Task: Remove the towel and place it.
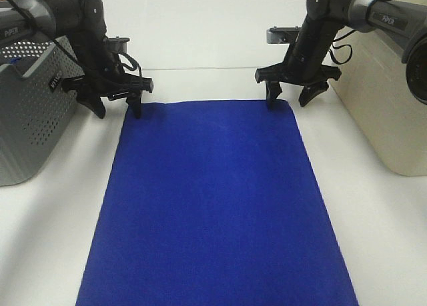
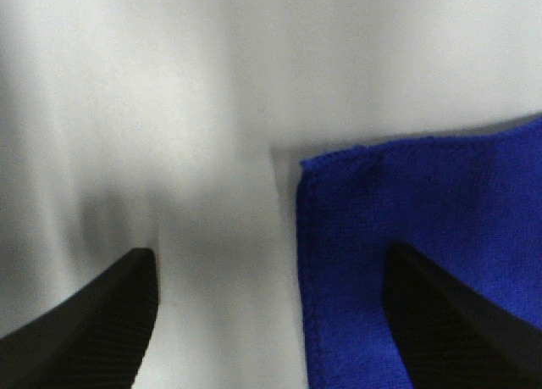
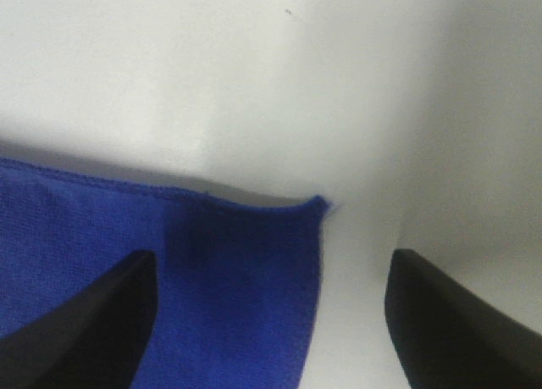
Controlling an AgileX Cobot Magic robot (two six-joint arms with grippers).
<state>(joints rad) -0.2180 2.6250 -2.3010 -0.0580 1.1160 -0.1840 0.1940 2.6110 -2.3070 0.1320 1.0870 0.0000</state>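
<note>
Judging from the wrist views, nothing was gripped: blue towel lay flat on the tabletop, left claw and right claw both spread open straddling its far corners, pinch, lift and placing all left.

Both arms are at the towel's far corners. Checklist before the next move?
1. Left gripper open: ok.
2. Right gripper open: ok.
3. Left far corner of the flat blue cloth towel between the left jaws: ok. The left wrist view shows one finger over cloth and the other over the bare white table.
4. Right far corner between the right jaws: ok. The right wrist view shows the same straddle.
5. Towel lies flat with nothing on it: ok.
6. Fingertips low enough to catch the cloth: cannot tell.
</note>
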